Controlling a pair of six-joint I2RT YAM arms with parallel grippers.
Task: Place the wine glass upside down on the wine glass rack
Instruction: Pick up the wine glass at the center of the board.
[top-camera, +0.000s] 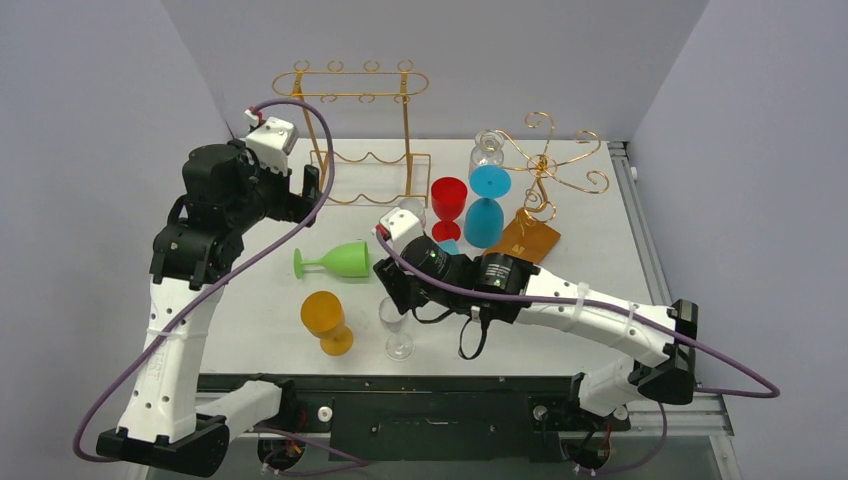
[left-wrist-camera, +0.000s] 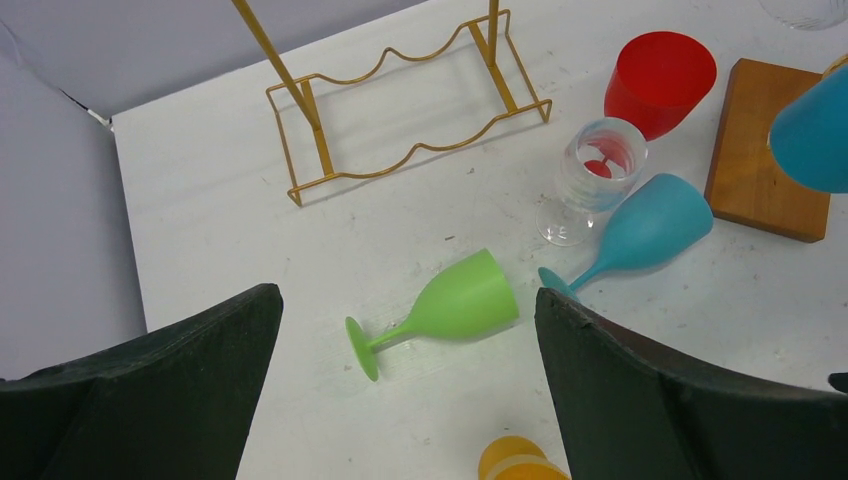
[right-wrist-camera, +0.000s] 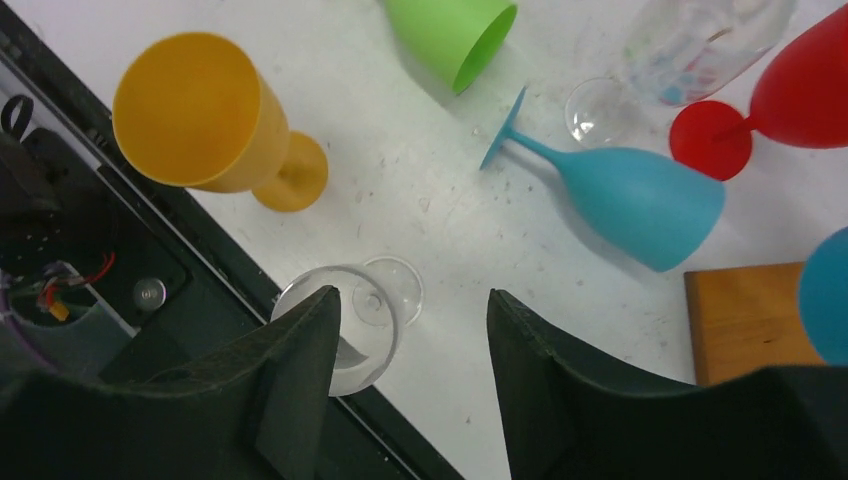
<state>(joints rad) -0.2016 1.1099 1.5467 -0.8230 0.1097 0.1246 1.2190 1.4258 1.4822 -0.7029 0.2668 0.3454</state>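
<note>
- Clear wine glass (top-camera: 398, 330) stands upright near the front edge of the white table (top-camera: 600, 230), directly under the right gripper (right-wrist-camera: 412, 305).
- Left gripper (left-wrist-camera: 407, 295), at the far left, hangs high over the table with its black fingers (left-wrist-camera: 180, 390) spread wide and nothing between them, well apart from the clear wine glass.
- Tall gold wire rack (top-camera: 405, 140) with hooks along its top stands at the back of the table, just beside the left gripper.
- Green plastic goblet (top-camera: 345, 260) lies on its side in the middle of the table, foot pointing left.
- Amber plastic goblet (top-camera: 325, 318) stands upright just left of the clear wine glass.
- Right gripper's jaws stand apart. In its wrist view one finger (right-wrist-camera: 300, 370) covers part of the clear wine glass's rim and the glass's foot shows in the gap, but whether finger and glass touch cannot be told.
- Second clear wine glass (left-wrist-camera: 600, 170), red plastic goblet (top-camera: 449, 200) and a blue plastic goblet (right-wrist-camera: 630, 195) lying on its side cluster behind the right wrist.
- Second blue goblet (top-camera: 487, 205) sits inverted beside the scrolled gold wire stand (top-camera: 545, 160) on its wooden base (top-camera: 530, 238), with another clear glass (top-camera: 487, 150) behind it.
</note>
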